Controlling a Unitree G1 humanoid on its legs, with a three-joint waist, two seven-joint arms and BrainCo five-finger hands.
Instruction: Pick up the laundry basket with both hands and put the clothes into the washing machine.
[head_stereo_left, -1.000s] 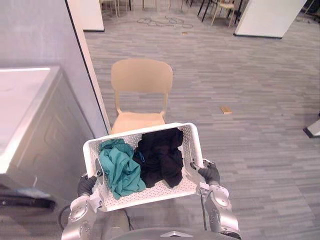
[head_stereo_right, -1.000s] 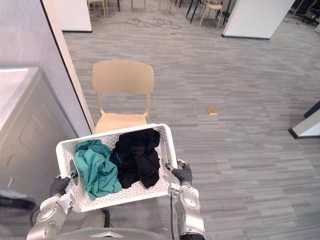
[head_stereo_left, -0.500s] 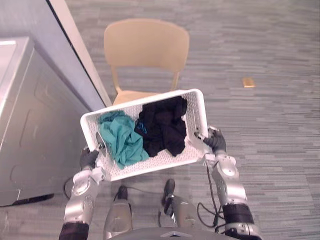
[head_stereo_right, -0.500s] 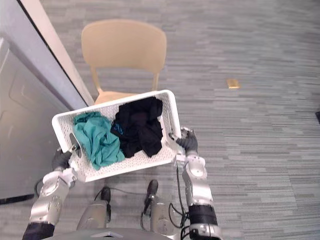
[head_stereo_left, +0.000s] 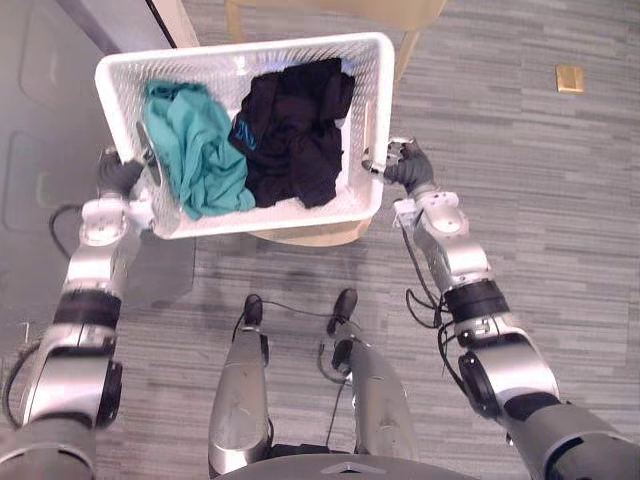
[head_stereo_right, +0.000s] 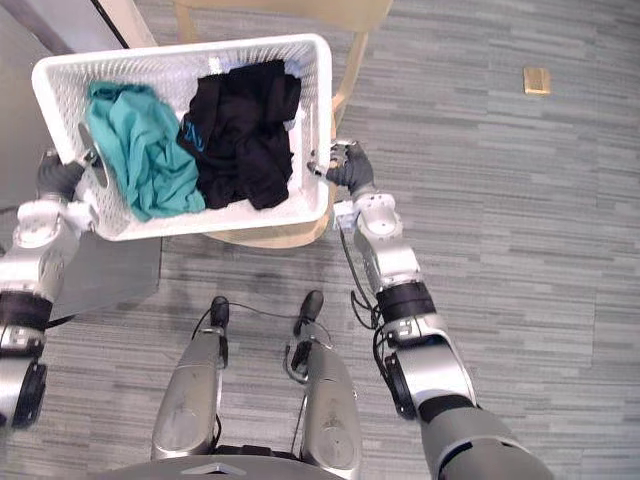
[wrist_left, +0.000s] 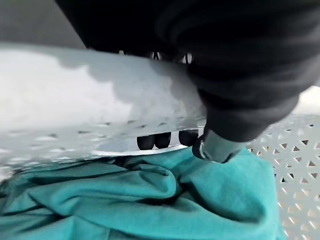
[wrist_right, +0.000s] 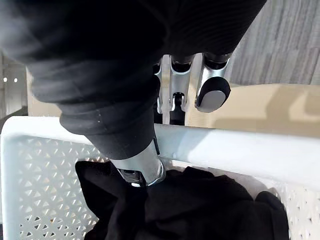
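Holding white perforated plastic laundry basket (head_stereo_left: 240, 47), upper left of frame, lifted: left hand (head_stereo_left: 118, 176) and right hand (head_stereo_left: 405, 166) clamped on its ends. Teal garment (head_stereo_left: 190, 150) and black garment (head_stereo_left: 290, 130) inside; unloading outstanding.

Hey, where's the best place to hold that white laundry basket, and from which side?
By the rims of its two short end walls, one hand from each end. The laundry basket is long, with the teal garment and black clothes side by side, so the left hand and right hand gripping opposite ends should balance it.
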